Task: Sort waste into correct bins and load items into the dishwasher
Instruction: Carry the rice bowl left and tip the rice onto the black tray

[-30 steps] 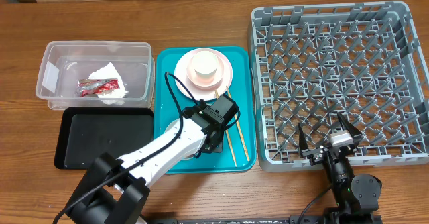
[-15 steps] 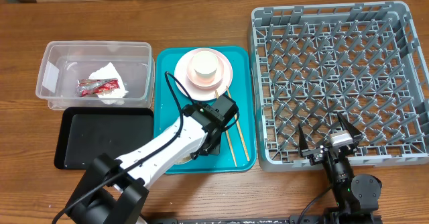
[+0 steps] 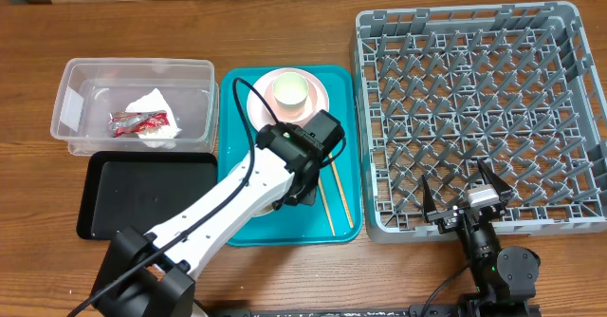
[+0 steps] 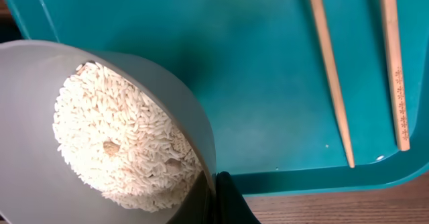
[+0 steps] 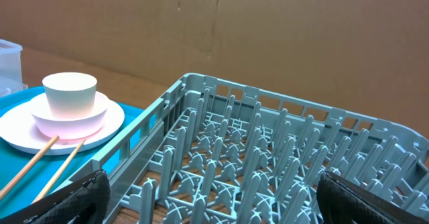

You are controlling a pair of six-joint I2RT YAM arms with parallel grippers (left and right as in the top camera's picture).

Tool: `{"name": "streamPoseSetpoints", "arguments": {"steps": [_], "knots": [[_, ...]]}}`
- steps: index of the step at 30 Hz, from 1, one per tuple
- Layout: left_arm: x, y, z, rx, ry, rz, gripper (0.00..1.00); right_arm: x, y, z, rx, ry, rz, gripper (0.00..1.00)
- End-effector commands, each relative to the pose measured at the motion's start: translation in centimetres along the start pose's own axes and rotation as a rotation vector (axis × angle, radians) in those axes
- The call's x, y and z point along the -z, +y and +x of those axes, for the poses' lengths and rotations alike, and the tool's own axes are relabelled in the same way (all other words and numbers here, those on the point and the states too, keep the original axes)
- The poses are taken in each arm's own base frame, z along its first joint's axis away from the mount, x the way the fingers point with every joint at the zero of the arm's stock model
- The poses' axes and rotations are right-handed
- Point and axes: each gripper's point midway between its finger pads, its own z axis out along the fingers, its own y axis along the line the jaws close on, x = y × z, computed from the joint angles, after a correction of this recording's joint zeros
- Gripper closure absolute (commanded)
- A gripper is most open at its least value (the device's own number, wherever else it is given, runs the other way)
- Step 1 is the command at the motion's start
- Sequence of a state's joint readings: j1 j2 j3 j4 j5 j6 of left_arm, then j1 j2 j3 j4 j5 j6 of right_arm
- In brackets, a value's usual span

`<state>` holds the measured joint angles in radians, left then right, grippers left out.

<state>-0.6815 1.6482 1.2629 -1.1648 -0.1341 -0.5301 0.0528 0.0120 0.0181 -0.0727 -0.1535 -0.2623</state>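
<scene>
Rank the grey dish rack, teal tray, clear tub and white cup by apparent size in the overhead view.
Largest to smallest:
1. grey dish rack
2. teal tray
3. clear tub
4. white cup

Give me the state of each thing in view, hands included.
rice bowl, rice in the bottom
left hand, shut on rice bowl's rim
right hand, open, holding nothing
cup, upright in second bowl on plate
clear tub, holds wrapper and napkin
dish rack, nothing loaded
</scene>
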Motion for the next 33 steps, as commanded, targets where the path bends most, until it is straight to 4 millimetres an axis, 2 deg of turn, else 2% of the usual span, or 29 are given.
{"name": "streamPoseSetpoints", "arguments": {"steps": [1,4,7,13,18,22,29,33], "knots": [[2.5,1.2,-1.1,0.003,-0.048,0.086,0.96,0.0,0.1,0.2,-0.003,-0.003,-0.002,0.0],[3.6,2.4,-1.5,0.049,-0.055,0.178,0.96,0.0,0.1,0.2,-0.003,-0.003,-0.002,0.0],[5.2,4.7,-2.3,0.119,-0.091,0.267,0.96,0.0,0.1,0.2,-0.003,-0.003,-0.002,0.0],[7.6,11.1,-3.3,0.315,-0.2,0.349,0.96,0.0,0.1,0.2,-0.003,-0.003,-0.002,0.0],[8.7,14.7,-3.5,0.435,-0.259,0.492,0.96,0.0,0.1,0.2,-0.003,-0.003,-0.002,0.0],[8.3,16.9,-3.4,0.51,-0.291,0.583,0.96,0.0,0.1,0.2,-0.003,-0.003,-0.002,0.0],[8.2,18.2,-3.4,0.538,-0.414,0.84,0.96,0.0,0.1,0.2,-0.003,-0.003,-0.002,0.0],[8.1,19.9,-2.7,0.587,-0.512,0.955,0.96,0.0,0.1,0.2,-0.003,-0.003,-0.002,0.0]]}}
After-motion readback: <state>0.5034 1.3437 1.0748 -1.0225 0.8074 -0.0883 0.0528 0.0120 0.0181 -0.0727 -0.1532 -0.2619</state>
